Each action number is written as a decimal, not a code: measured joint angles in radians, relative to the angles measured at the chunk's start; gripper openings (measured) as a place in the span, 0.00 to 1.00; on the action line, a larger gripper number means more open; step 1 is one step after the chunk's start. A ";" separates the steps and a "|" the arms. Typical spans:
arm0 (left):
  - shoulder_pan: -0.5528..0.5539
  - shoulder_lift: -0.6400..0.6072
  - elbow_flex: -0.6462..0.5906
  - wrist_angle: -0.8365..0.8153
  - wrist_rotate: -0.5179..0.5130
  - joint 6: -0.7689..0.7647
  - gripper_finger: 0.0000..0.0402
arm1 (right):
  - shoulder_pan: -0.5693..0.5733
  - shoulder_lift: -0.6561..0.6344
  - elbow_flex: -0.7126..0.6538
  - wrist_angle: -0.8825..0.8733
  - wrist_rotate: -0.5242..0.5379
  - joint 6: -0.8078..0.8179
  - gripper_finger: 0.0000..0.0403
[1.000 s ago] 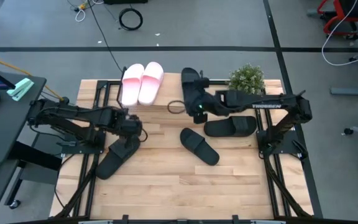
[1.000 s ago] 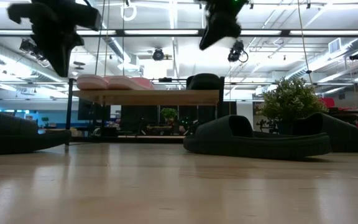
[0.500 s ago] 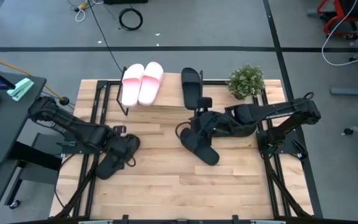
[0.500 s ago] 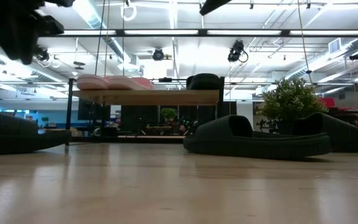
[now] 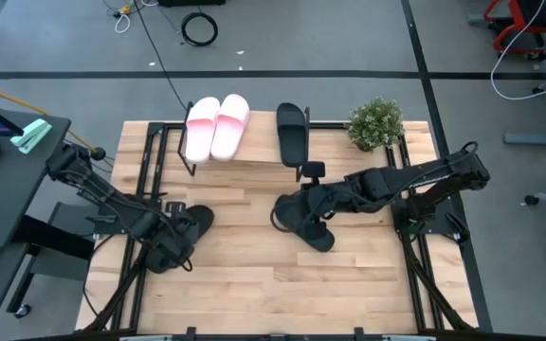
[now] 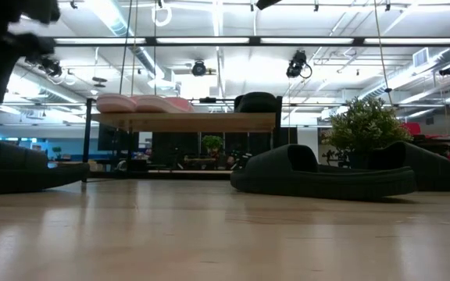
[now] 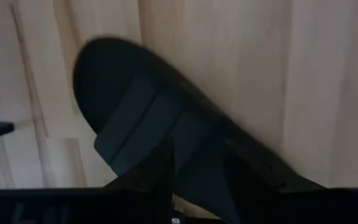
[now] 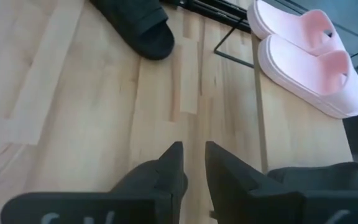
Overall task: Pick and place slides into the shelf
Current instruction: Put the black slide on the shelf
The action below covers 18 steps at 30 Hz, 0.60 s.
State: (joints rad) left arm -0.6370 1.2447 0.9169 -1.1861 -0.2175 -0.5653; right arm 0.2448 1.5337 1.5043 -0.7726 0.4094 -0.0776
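Observation:
Two pale pink slides (image 5: 216, 126) and one black slide (image 5: 293, 133) lie on the shelf (image 5: 254, 156) at the table's far side. Another black slide (image 5: 197, 221) lies on the table at the left. My left gripper (image 5: 166, 248) hangs above it, open, with the slide's strap (image 7: 135, 118) below the fingers. A third black slide (image 5: 318, 234) lies mid-table. My right gripper (image 5: 292, 213) hovers at its left end, open by a narrow gap (image 8: 194, 158), over bare wood. A fourth black slide (image 6: 436, 168) lies at the right, mostly under the right arm.
A small potted plant (image 5: 377, 123) stands at the table's far right corner, beside the shelf. Black frame rails (image 5: 150, 166) run along the table's left and right sides. Bare wood lies between the two arms and along the near edge (image 5: 273, 294).
My right gripper has drawn back from over the black slide on the shelf toward the near edge and now hangs by the mid-table black slide. My left gripper has moved toward the near left corner, along the left black slide. No slide has moved.

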 joint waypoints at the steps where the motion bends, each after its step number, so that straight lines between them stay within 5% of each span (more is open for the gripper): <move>1: -0.006 0.001 -0.023 0.012 0.000 -0.002 0.34 | 0.005 0.000 0.000 -0.001 0.000 0.000 0.18; 18: -0.064 0.001 -0.182 0.139 -0.011 -0.121 0.31 | 0.021 0.000 0.000 -0.016 0.000 0.023 0.18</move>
State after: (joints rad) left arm -0.7012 1.2453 0.7352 -1.0470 -0.2287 -0.6859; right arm 0.2653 1.5341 1.5043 -0.7890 0.4092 -0.0548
